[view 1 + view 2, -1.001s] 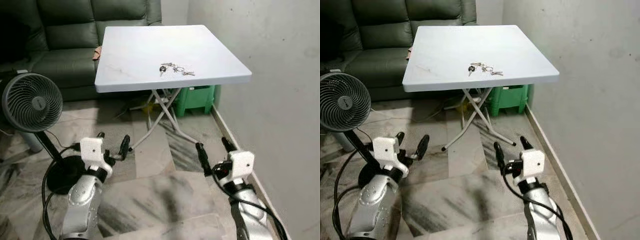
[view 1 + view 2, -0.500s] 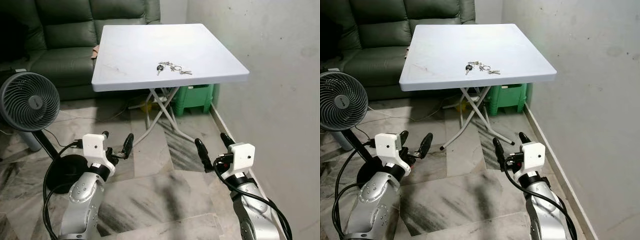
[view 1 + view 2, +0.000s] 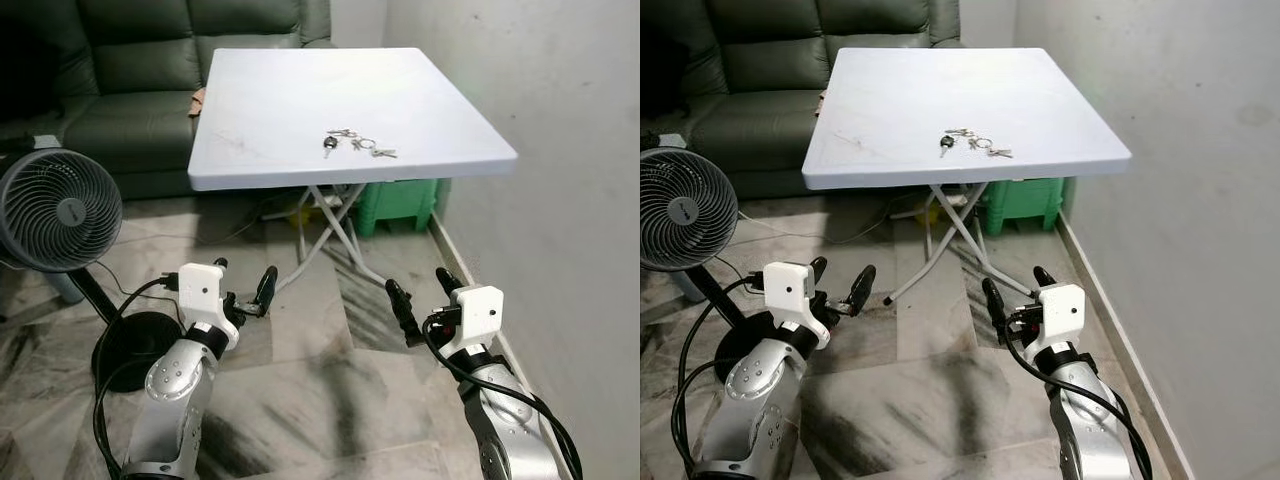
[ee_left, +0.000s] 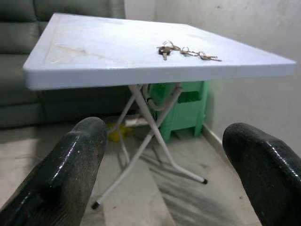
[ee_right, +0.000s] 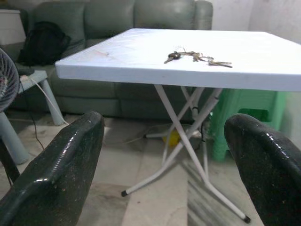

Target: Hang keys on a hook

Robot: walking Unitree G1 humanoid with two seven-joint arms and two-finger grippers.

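Since a second ago your view has closed in on the table (image 3: 250, 165); the keys (image 3: 352, 144) lie where they lay, toward its front edge, nearer the front right corner. Your left gripper (image 3: 244, 292) and right gripper (image 3: 420, 297) hang low above the marble floor (image 3: 310, 400), short of the table, each with fingers spread wide and holding nothing. A fan (image 3: 58, 210) stands to your left, a green sofa (image 3: 120, 90) behind the table, a green stool (image 3: 400, 205) beneath it.

Smooth matt plastic tabletop (image 3: 270, 110), metal keys (image 3: 352, 143) glinting on it; glossy black fingers (image 4: 70, 165); polished marble floor (image 3: 320, 400); leathery green sofa (image 3: 130, 90).
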